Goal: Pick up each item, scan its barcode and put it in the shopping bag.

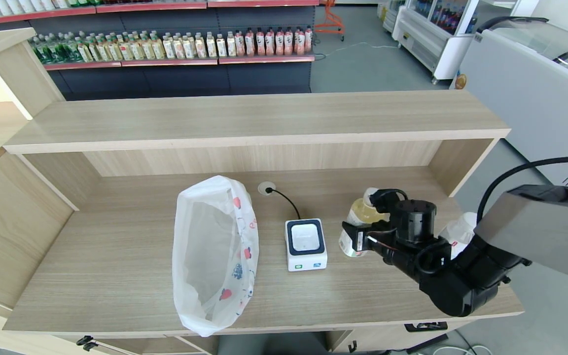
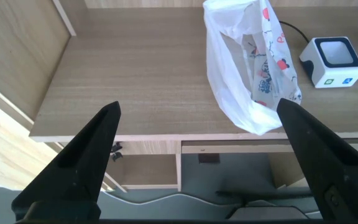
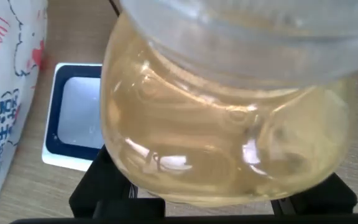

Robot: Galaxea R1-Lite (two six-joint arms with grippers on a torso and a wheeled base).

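Bottle (image 1: 360, 213): clear, with pale yellow liquid, held tilted just right of the scanner (image 1: 305, 244). I cannot tell whether its base is off the worktop (image 1: 116, 246).
Right jaws: closed on the bottle near its labelled base.
Left jaws: wide, holding nothing, hanging off the worktop's near edge on the bag side.
Bag (image 1: 215, 256): lies left of the scanner, mouth gaping.
Step (judged): present the barcode to the scanner.
How: carry the bottle over the scanner's glass window. Roll the wrist until the label's barcode faces the glass. Hold steady, clear of the housing.
Risk: the smooth, round body may turn or slip in the grip, and the jaws may cover the code.
Waiting: white bottle (image 1: 456, 231), behind the right arm.
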